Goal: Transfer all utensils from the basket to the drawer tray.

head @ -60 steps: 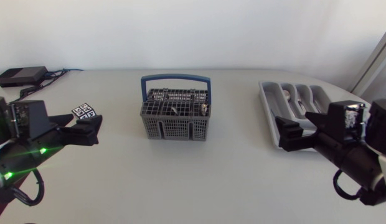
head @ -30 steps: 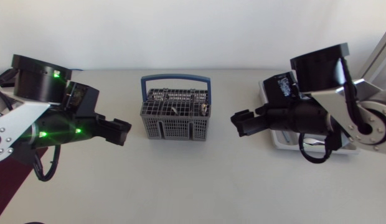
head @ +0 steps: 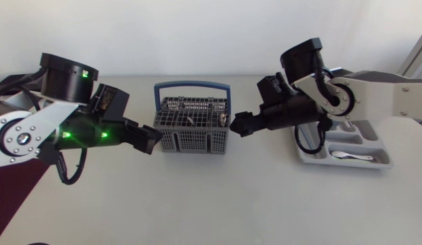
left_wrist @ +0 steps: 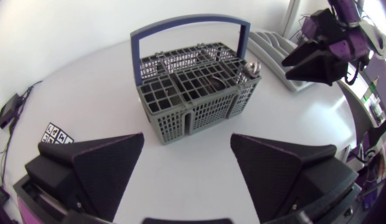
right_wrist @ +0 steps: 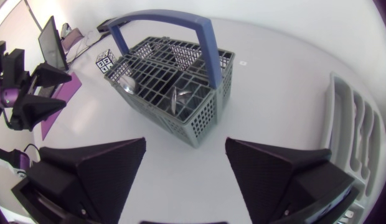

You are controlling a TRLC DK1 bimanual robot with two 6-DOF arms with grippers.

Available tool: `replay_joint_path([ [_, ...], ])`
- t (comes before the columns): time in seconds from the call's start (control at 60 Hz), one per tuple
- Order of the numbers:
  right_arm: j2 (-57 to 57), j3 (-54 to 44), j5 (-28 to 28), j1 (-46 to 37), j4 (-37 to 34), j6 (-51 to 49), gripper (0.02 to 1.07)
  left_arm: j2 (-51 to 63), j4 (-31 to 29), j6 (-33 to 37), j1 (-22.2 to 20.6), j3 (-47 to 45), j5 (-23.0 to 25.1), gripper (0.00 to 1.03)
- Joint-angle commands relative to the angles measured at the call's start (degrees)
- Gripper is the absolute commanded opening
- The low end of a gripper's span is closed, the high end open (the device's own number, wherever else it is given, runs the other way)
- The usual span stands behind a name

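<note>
The grey basket [head: 192, 129] with a blue handle stands in the middle of the white counter [head: 211, 197]. Some metal utensils [right_wrist: 180, 96] stand in its compartments. Two of them seem to be spoons; the others are hidden too much by the grid to name. The grey tray [head: 376, 145] lies to the right of the basket, well apart from it, and one spoon [head: 350, 156] lies in one of its compartments.

The left end effector [head: 148, 141] hovers just beside the left side of the basket, its fingers spread wide and holding nothing. The right end effector [head: 239, 124] hovers near the right side of the basket, close to a corner, also spread wide and empty.

A small card [left_wrist: 58, 134] printed with black-and-white square codes lies on the counter to the left of the basket. Any writing on it is too small to read.
</note>
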Motion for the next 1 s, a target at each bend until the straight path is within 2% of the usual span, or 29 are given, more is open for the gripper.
replay_joint_path([
  [0.0, 2.91, 2.34, -0.20, 0.97, 0.79, 1.63, 0.81, 2.40, 1.69, 1.04, -0.35, 2.35, 1.05, 0.97],
  [0.1, 5.72, 4.19, -0.46, 1.15, 1.23, 1.81, 0.73, 4.42, 3.45, 1.04, -0.35, 2.96, 1.14, 0.97],
  [0.217, 8.18, 6.47, -1.52, 0.62, 2.10, 1.81, 0.58, 6.53, 4.07, 1.13, -0.35, 4.46, 1.22, 0.97],
  [0.383, 11.61, 10.78, -3.10, 0.53, 1.93, 2.86, 0.47, 8.11, 5.30, 1.13, -0.35, 5.42, 1.31, 0.97],
  [0.533, 14.77, 13.50, -3.19, 1.32, 1.75, 4.18, 0.46, 9.43, 6.53, 1.21, -0.26, 5.77, 1.40, 0.97],
  [0.6, 16.27, 14.47, -3.28, 1.50, 1.58, 4.36, 0.38, 9.69, 6.62, 1.30, -0.17, 5.77, 1.40, 0.97],
  [0.667, 16.97, 14.73, -3.28, 1.59, 1.49, 4.71, 0.35, 9.69, 6.79, 1.30, -0.08, 5.60, 1.66, 0.97],
  [0.983, 15.74, 13.85, -3.10, 1.94, 0.35, 5.24, 0.36, 9.78, 7.85, 1.39, 0.18, 4.46, 1.84, 0.97],
])
